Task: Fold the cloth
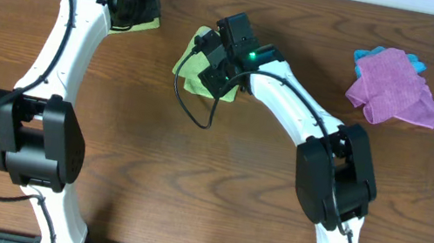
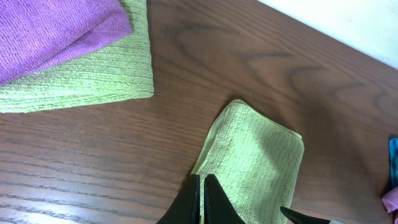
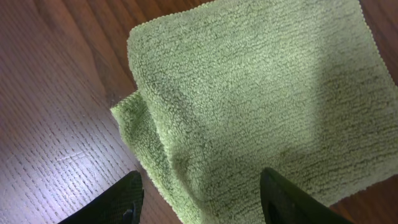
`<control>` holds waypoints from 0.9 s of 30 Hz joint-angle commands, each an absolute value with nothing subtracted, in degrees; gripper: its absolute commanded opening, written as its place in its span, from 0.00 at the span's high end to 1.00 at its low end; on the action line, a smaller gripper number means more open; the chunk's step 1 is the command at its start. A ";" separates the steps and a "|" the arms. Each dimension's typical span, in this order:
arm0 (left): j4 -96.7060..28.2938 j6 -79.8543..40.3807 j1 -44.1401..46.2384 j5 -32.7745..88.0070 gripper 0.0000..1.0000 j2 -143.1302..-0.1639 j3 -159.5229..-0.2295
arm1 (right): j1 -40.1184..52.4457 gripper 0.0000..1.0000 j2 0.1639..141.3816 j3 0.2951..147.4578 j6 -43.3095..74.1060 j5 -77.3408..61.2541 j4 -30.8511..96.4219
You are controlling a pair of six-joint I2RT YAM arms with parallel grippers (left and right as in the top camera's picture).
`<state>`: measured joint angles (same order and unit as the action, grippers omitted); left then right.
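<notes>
STEP: fold judged nearly done | green folded terry cloth [image 3: 261,93] lies between and ahead of right gripper [image 3: 202,199] fingers, spread apart, empty | left gripper [image 2: 201,200] fingers pressed together, empty | NEXT: edge check, then retreat required.

Noted: folded green terry cloth [image 3: 261,93], looped pile, matt and rough. Dark brown wood-grain surface [image 3: 50,112], smooth with a slight sheen. Purple ribbed cloth [image 2: 50,31], matt, finely textured.

Overhead looks straight down; both close wrist views share the green cloth [image 3: 261,93].
</notes>
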<state>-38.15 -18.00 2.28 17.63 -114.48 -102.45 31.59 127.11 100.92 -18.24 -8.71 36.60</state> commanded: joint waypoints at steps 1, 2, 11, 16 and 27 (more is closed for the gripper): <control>-38.37 -17.76 2.11 17.65 0.94 -113.01 -102.24 | 32.47 0.40 128.11 102.06 -19.86 -8.34 36.64; -38.37 -17.76 2.11 17.65 0.94 -113.01 -102.24 | 32.58 0.40 128.38 102.06 -20.05 -8.34 36.67; -38.94 -17.76 2.11 17.63 0.94 -113.01 -102.24 | 33.06 0.42 130.93 102.06 -20.23 -8.27 36.60; -38.98 -17.76 2.11 17.63 0.94 -113.01 -102.24 | 33.04 0.62 131.28 102.06 -20.25 -5.04 36.34; -39.03 -17.78 2.11 17.65 0.94 -113.01 -102.24 | 33.04 0.99 129.40 102.08 -20.18 0.54 37.74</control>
